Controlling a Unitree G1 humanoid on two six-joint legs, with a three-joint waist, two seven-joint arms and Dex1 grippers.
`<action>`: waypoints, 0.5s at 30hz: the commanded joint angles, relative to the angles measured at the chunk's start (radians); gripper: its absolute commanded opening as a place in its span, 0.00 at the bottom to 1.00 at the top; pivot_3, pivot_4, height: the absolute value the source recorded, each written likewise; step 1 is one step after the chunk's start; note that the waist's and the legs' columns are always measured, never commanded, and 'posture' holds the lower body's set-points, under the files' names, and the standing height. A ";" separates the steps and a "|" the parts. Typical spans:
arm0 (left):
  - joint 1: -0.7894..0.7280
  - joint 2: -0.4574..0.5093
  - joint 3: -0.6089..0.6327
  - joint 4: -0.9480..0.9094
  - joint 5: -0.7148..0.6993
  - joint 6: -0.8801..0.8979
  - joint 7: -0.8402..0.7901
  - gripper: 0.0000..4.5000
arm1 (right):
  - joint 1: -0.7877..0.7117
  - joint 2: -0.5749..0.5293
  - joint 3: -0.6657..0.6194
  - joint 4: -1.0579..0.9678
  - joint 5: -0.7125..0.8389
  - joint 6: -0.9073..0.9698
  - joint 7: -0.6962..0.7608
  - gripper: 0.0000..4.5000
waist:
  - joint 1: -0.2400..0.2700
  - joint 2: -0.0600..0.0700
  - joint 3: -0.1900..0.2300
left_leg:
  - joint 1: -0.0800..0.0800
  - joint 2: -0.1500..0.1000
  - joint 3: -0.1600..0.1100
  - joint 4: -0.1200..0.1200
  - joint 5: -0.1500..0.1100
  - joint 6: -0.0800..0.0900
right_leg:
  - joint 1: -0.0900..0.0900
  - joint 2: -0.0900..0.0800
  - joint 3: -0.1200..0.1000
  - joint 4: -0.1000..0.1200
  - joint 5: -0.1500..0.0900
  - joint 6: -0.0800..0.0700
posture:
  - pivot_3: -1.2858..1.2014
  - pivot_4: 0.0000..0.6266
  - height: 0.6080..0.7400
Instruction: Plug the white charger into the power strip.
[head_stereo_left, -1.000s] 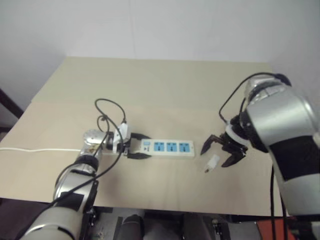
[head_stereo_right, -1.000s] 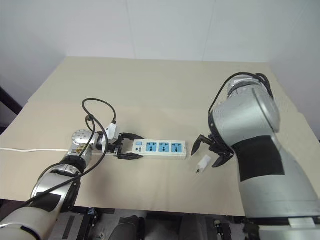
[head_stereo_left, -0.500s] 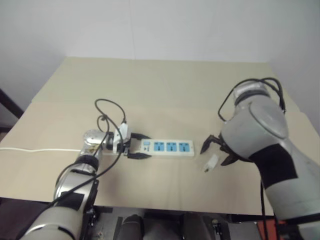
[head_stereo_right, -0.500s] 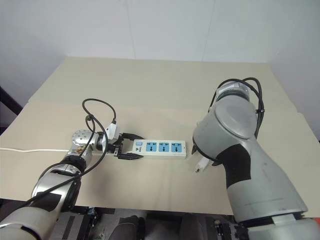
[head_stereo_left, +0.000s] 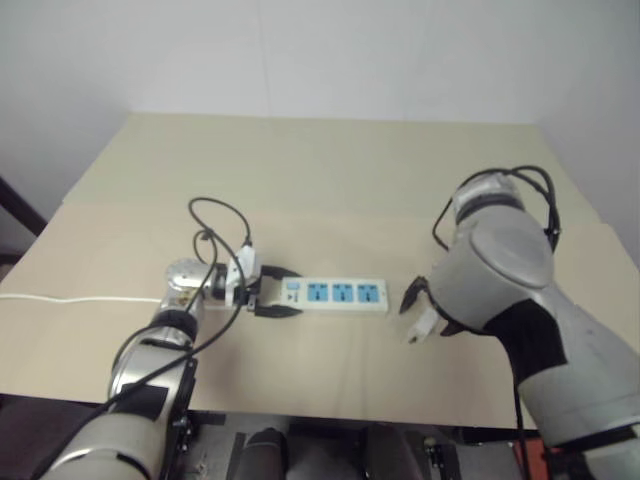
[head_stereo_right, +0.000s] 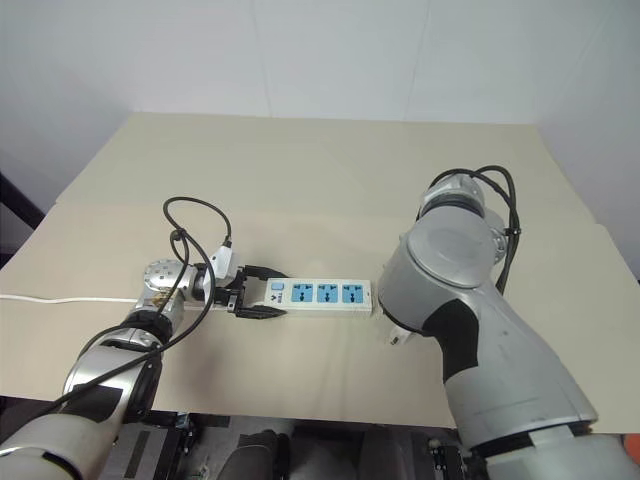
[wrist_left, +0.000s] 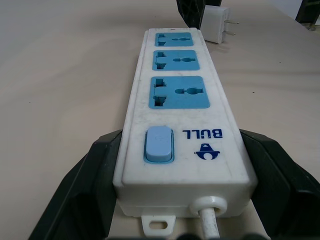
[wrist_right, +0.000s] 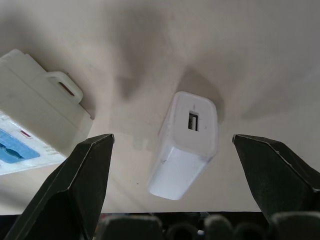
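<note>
Covering most of the right gripper (wrist_right: 170, 165) in the head views, the right arm's grey bulk leaves at most the tips of both black fingers (head_stereo_left: 409, 297) and part of the white charger (head_stereo_left: 421, 324) showing. From the wrist, its fingers stand spread wide, the charger lying loose on the table (head_stereo_left: 300, 180) between them, just past the power strip (head_stereo_left: 335, 296). The left gripper (wrist_left: 175, 165) is clenched on the strip's switch end; a thin white cord (head_stereo_left: 70, 299) trails off the table's left edge.

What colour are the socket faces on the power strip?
Blue, on the white power strip; clearest in the left wrist view.
</note>
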 joint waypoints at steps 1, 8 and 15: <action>-0.015 -0.003 -0.001 0.007 0.026 -0.015 -0.005 0.73 | 0.003 0.003 0.041 0.024 0.014 0.011 0.019 0.87 | 0.000 0.000 0.000 | 0.000 0.000 0.000 0.000 0.000 0.000 | 0.000 0.000 0.000 0.000 0.000 0.000 | 0.52 0.24 1.00; -0.016 -0.004 0.008 0.009 0.034 -0.016 -0.005 0.73 | 0.013 0.025 0.094 0.024 0.019 0.011 0.040 0.34 | 0.000 0.000 0.000 | 0.000 0.000 0.000 0.000 0.000 0.000 | 0.000 0.000 0.000 0.000 0.000 0.000 | 0.52 0.24 1.00; -0.015 -0.007 0.020 0.010 0.048 -0.020 -0.005 0.73 | 0.008 0.064 0.187 0.024 0.020 0.011 0.051 0.24 | -0.001 0.000 0.000 | 0.000 0.000 -0.001 0.000 0.000 0.000 | 0.000 0.000 0.000 0.000 0.000 0.000 | 0.52 0.24 1.00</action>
